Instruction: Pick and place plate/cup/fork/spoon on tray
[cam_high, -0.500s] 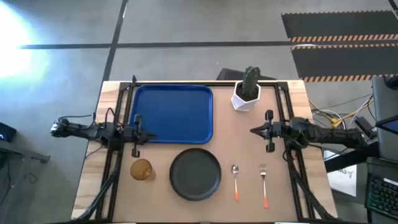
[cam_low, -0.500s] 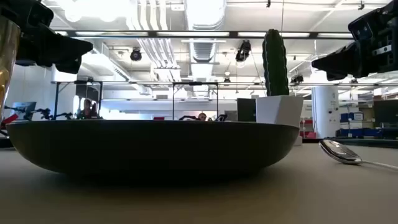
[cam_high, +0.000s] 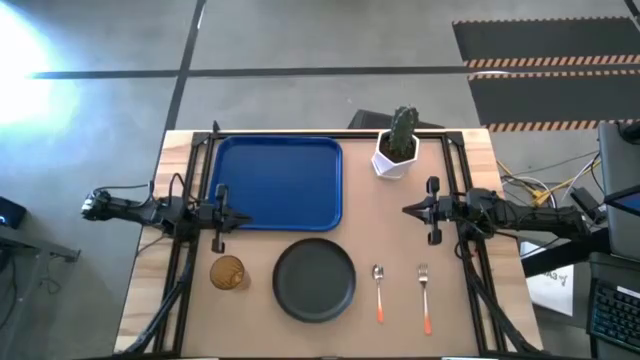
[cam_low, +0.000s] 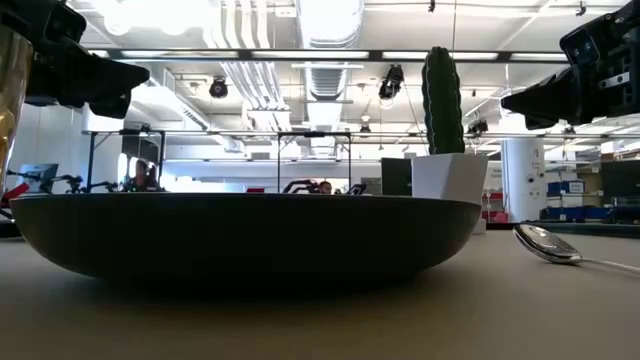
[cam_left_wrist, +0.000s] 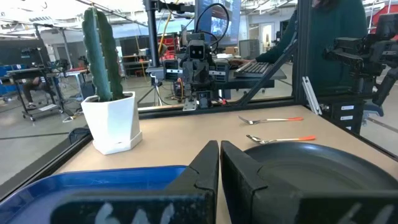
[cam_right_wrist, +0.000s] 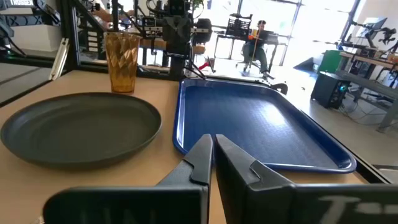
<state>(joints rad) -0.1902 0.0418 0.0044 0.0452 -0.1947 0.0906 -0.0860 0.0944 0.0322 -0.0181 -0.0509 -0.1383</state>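
Nothing is on the large blue plastic tray (cam_high: 278, 182) yet; I judge the first pick is still ahead. The left claw (cam_high: 219, 214) hangs pinched closed and empty at the tray's left edge. One small amber tumbler cup (cam_high: 228, 271), one round dark grey plate (cam_high: 314, 279), one orange-handled spoon (cam_high: 379, 290) and one orange-handled fork (cam_high: 424, 294) line the wooden surface (cam_high: 390, 240). The right claw (cam_high: 430, 210), also closed and empty, waits near the cactus pot. A claw must next open and descend.
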